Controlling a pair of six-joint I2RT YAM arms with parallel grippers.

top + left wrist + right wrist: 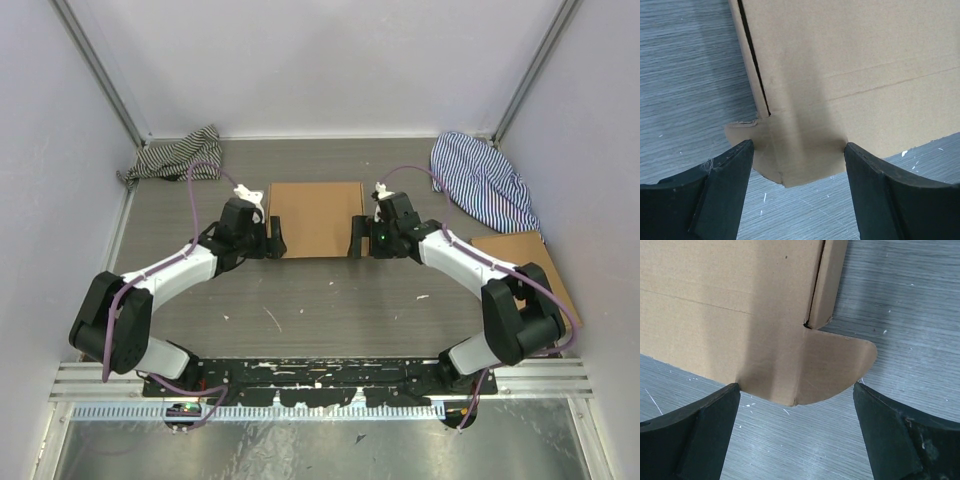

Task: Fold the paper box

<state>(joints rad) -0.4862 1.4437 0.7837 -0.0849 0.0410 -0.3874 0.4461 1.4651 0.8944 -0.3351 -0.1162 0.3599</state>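
The paper box (316, 218) is a brown corrugated box, partly folded, with its lid down over the side walls and its front flap still sticking out, on the table between the two arms. My left gripper (274, 242) is open at its near left corner. In the left wrist view a rounded corner tab (790, 160) lies between my open fingers (725, 185), with a slit above it. My right gripper (357, 240) is open at the near right corner. In the right wrist view a rounded flap (835, 370) lies between my open fingers (890, 430), beside a folded side strip (827, 285). Neither gripper holds the cardboard.
A striped cloth (172, 157) lies at the back left and another striped cloth (485, 182) at the back right. A smooth flat cardboard rectangle (530, 268) lies at the right, partly under the right arm. Walls close in both sides.
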